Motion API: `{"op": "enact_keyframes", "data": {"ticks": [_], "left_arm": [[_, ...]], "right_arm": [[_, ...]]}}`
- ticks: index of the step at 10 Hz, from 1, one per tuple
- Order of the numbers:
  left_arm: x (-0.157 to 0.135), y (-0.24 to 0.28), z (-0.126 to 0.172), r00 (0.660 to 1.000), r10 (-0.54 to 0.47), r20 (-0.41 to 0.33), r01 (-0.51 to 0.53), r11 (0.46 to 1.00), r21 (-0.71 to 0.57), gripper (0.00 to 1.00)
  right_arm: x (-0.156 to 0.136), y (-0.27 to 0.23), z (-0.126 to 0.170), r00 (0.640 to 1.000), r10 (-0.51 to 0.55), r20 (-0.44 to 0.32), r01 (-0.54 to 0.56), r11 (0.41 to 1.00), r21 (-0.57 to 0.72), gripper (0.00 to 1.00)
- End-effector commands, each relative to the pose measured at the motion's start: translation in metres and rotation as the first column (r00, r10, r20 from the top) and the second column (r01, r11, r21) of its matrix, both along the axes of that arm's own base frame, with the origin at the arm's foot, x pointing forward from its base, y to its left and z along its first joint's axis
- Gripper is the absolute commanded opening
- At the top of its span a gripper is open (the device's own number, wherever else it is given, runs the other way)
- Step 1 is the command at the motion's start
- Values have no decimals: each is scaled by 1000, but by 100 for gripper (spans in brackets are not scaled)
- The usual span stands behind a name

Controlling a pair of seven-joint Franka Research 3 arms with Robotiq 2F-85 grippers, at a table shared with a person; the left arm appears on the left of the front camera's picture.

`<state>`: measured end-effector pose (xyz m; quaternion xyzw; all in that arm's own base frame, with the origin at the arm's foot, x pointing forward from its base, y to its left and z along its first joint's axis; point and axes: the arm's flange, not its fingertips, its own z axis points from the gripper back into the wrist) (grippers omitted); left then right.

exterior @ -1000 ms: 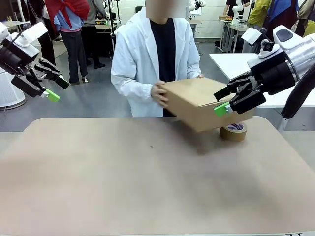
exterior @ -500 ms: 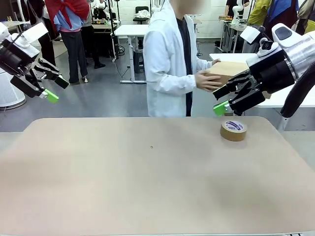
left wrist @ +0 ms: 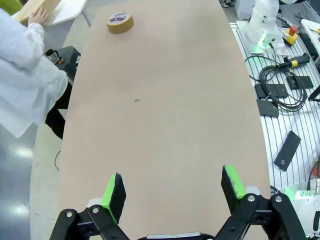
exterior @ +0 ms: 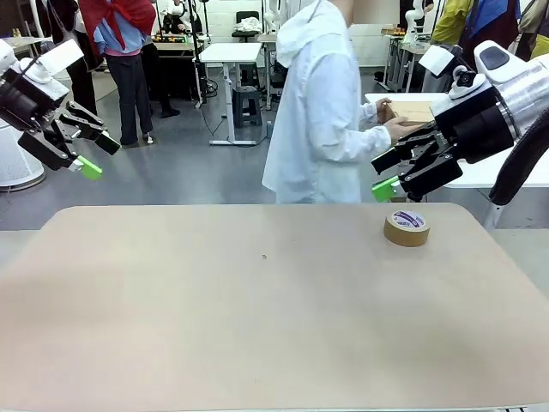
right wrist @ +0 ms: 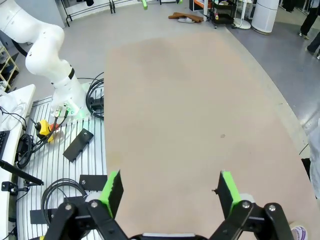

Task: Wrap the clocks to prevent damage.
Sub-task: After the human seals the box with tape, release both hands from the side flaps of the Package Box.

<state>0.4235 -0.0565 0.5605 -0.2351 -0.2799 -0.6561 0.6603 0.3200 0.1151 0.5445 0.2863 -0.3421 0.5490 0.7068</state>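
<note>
Two grippers up off the surface (exterior: pixel 257 326), both w/ fingers spread wide, nothing in them. Left gripper (exterior: pixel 96 154) hangs over the far left corner, right gripper (exterior: pixel 383 176) sits above the far right side, just over the tape roll (exterior: pixel 407 227). Tape lies flat on the surface near the far right edge; left wrist cam has it too (left wrist: pixel 120 22), way off from that gripper (left wrist: pixel 172 187). Right wrist cam: fingers (right wrist: pixel 112 187) over bare tabletop. Person in a white coat (exterior: pixel 322 120) is turned away from the surface, hands on a brown box (exterior: pixel 412 110) at another table behind. Can't see any wrapped clocks on the surface, so can't tell where they are.
</note>
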Motion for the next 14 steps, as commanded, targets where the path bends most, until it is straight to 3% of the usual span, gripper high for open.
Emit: {"op": "enact_keyframes", "data": {"ticks": [1, 3, 5, 7, 9, 10, 11, 13, 14], "left_arm": [[0, 0, 0, 1000, 0, 0, 0, 1000, 0, 100], [21, 21, 7, 995, 100, 7, -100, 994, -35, 100], [34, 30, 5, 995, 83, -52, -89, 990, -113, 100], [42, 39, -8, 990, 91, -107, -110, 977, -180, 100], [45, 63, -5, 993, 70, -96, -95, 953, -288, 100], [37, 81, 0, 997, 62, -54, -78, 930, -360, 100], [31, 98, 7, 997, 72, -20, -74, 916, -393, 100], [6, 129, 10, 995, 86, 48, -58, 908, -416, 100], [-5, 145, 8, 993, 91, 73, -53, 909, -413, 100]], "right_arm": [[0, 0, 0, 1000, 0, 0, 0, 1000, 0, 100], [28, -44, 40, 999, -44, 7, 44, 997, 64, 100], [55, -79, 56, 999, 1, -35, 4, 992, 129, 100], [72, -118, 54, 977, 177, -118, -159, 976, 148, 100], [66, -159, 53, 900, 411, -148, -387, 907, 168, 100], [58, -179, 49, 868, 485, -108, -464, 869, 173, 100], [49, -193, 45, 869, 493, -41, -478, 858, 185, 100], [30, -219, 27, 921, 382, 70, -388, 896, 215, 100], [21, -231, 18, 957, 266, 118, -288, 924, 252, 100]]}}
